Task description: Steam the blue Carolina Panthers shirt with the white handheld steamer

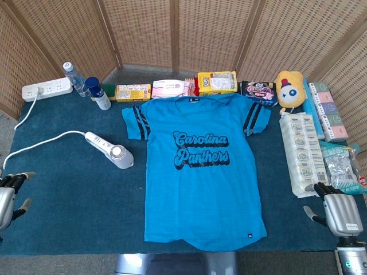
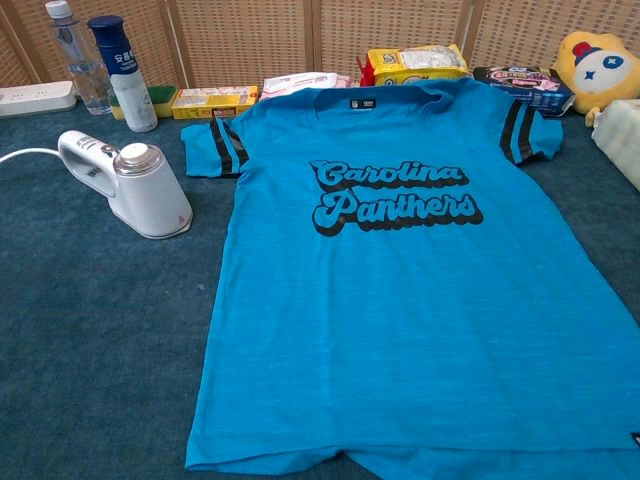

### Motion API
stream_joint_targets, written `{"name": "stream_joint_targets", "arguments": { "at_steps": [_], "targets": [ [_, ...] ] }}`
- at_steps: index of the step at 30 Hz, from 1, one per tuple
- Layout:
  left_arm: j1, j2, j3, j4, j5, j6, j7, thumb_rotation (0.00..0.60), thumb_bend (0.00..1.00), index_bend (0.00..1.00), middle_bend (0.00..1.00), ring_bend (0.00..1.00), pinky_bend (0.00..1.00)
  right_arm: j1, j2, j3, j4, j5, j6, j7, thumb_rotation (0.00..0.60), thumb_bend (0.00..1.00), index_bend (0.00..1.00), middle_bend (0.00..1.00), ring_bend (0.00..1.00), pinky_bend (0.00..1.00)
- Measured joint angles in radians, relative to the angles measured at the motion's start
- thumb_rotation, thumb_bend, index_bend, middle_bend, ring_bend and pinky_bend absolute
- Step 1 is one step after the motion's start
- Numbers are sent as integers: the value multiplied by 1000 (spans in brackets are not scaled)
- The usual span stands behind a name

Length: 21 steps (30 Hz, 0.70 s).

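The blue Carolina Panthers shirt lies flat, face up, in the middle of the dark blue table cover. To its left stands the white handheld steamer, its cord running off to the left. My left hand hovers over the table's near left edge, far from the steamer, fingers apart and holding nothing. At the near right corner my right hand is also empty with fingers spread. Neither hand shows in the chest view.
A white power strip, a water bottle and a spray can stand at the back left. Snack packs line the back edge. A yellow plush toy and tissue packs fill the right side.
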Motion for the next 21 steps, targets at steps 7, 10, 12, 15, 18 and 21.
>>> {"name": "stream_joint_targets", "arguments": {
  "at_steps": [7,10,12,15,18,21],
  "targets": [
    [-5,4,7,-6,6,-16,10,600,262,261,365,309,337,1,-4,-5,2,0,-10,6,600,264,391,420,483,553],
    [-9,13,5,-14,15,-14,14,600,262,261,365,309,337,3,-6,-9,3,-13,-11,8,600,264,391,420,482,553],
    [-11,20,1,-20,21,-10,15,600,262,261,365,309,337,5,-8,-11,3,-21,-10,11,600,260,390,420,481,552],
    [-16,29,-4,-28,28,-6,15,600,262,260,365,309,337,9,-12,-14,3,-35,-10,15,600,239,387,418,476,550],
    [-26,40,-10,-38,37,-8,13,600,262,261,365,309,337,19,-20,-24,6,-63,-19,18,600,209,381,411,464,542],
    [-36,57,-13,-55,41,-21,7,600,262,261,365,309,337,38,-40,-44,26,-112,-40,20,600,168,370,400,445,528]
  ]
}}
